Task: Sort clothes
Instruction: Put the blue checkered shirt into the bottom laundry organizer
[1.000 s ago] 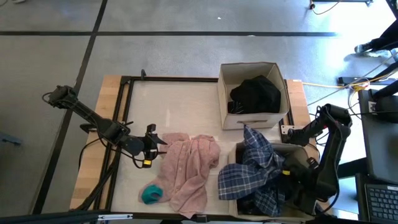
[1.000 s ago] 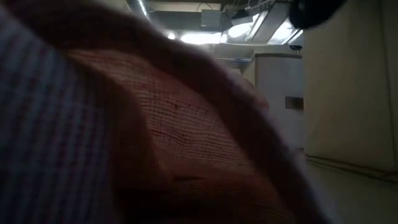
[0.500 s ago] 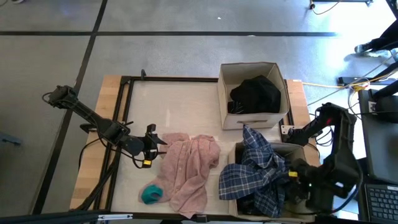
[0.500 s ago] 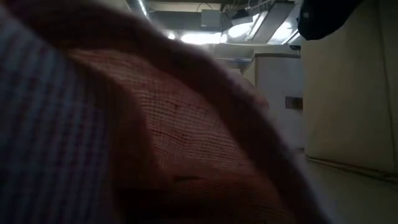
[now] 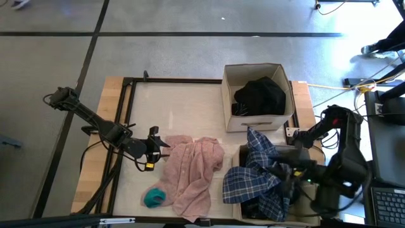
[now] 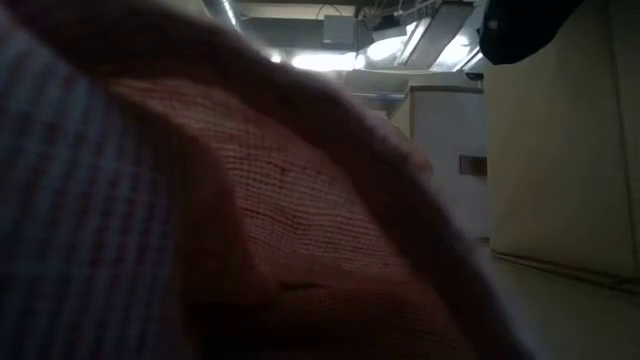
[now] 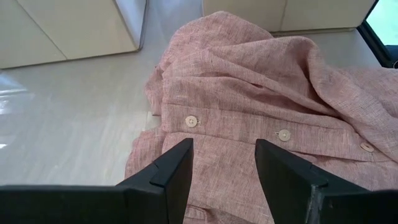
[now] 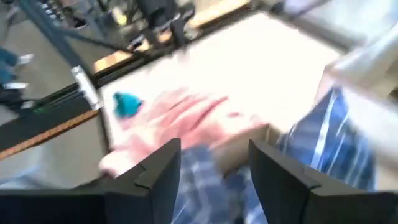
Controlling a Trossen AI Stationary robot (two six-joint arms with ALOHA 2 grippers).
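Right gripper [image 8: 211, 180], fingers parted with nothing between them, hangs above the near right corner of the table, over the blue-and-white plaid shirt [image 5: 259, 174]; this shirt drapes across the rim of the near beige cardboard box [image 5: 243, 154], just below the fingers and apart from them. Left gripper [image 7: 222, 168], its two dark fingers partly open and empty, hovers low at the left edge of the large pink linen button shirt [image 7: 261, 93], which lies crumpled on the pale tabletop [image 5: 177, 107] directly ahead of the fingertips and between them. A small teal cloth piece [image 5: 154, 197] rests just beside the pink shirt's near left edge. A black garment [image 5: 261, 95] sits inside the far open cardboard box [image 5: 229, 95], well apart from both grippers.
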